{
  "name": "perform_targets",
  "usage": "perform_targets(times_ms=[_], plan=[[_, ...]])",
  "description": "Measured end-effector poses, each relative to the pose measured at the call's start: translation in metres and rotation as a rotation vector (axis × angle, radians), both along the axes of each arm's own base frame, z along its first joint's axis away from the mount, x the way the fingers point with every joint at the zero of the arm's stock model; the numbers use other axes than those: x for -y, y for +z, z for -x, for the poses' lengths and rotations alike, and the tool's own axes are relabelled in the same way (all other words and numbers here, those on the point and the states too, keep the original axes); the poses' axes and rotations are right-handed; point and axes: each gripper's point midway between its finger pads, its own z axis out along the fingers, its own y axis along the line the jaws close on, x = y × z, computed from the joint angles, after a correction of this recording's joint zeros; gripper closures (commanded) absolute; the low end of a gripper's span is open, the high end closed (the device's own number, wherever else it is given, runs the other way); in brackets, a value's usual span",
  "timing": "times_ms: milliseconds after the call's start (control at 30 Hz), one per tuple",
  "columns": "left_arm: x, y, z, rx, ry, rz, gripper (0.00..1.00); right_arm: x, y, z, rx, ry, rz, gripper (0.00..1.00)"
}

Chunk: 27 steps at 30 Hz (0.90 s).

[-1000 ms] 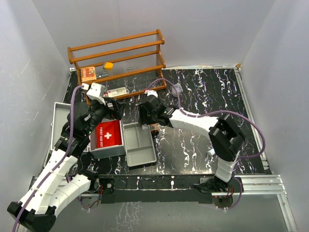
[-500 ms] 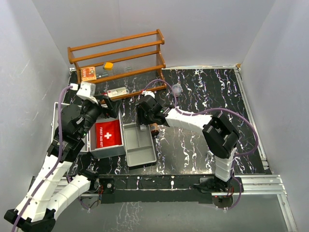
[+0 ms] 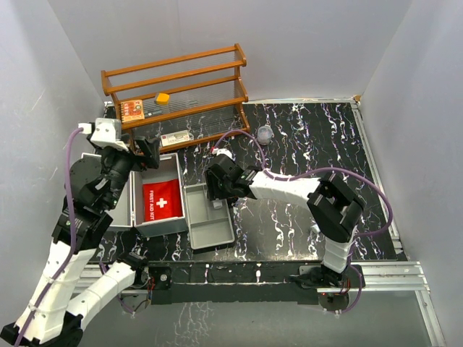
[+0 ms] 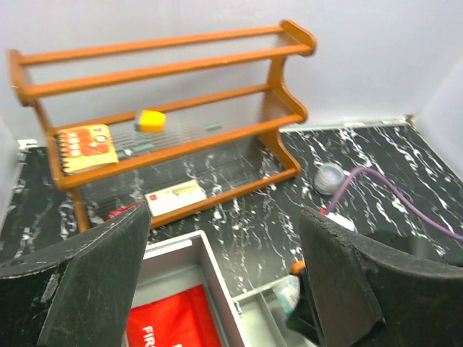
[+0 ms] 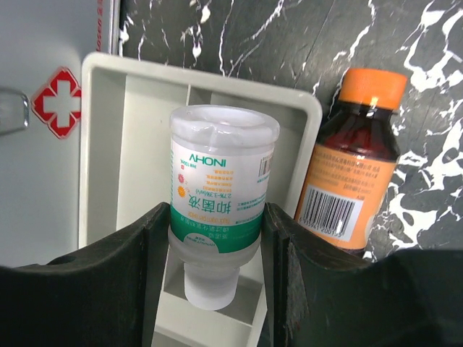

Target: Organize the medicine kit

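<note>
The medicine kit [image 3: 163,228] lies open left of centre, a red first-aid pouch [image 3: 160,201] inside it and its lid flat to the left. Its grey three-compartment tray [image 3: 214,233] sits on the table just right of the case. My right gripper [image 5: 213,242] is shut on a white bottle with a green label [image 5: 217,181], held over the far end of the tray [image 5: 101,144]. A brown bottle with an orange cap [image 5: 354,181] stands just outside that tray. My left gripper [image 4: 224,278] hangs open above the case's far edge [image 4: 210,278], holding nothing.
A brown wooden rack [image 3: 181,79] stands at the back left with an orange booklet [image 4: 87,144], a yellow piece [image 4: 151,119] and a white box [image 4: 173,197]. A small clear round container [image 3: 265,133] lies on the black marbled table right of the rack.
My left arm has drawn back to the left and away from the pouch, still open. The right gripper has carried the white bottle nearer and lower over the tray.
</note>
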Motion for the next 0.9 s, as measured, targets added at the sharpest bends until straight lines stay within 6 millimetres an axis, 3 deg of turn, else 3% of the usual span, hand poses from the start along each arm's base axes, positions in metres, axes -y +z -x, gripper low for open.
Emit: perform_targets(times_ms=[133, 300, 567, 900], plan=[[-0.02, 0.015, 0.008, 0.038, 0.076, -0.016, 0.17, 0.003, -0.006, 0.008, -0.019, 0.004, 0.024, 0.66], [-0.031, 0.019, 0.017, 0.056, 0.112, -0.021, 0.17, 0.012, -0.01, 0.008, -0.024, -0.017, 0.064, 0.67], [-0.029, 0.012, 0.011, 0.03, 0.115, -0.04, 0.17, 0.021, -0.013, 0.007, -0.023, -0.049, 0.103, 0.67], [-0.027, 0.01, 0.008, 0.021, 0.109, -0.043, 0.17, 0.013, -0.012, 0.019, -0.03, 0.0, 0.109, 0.64]])
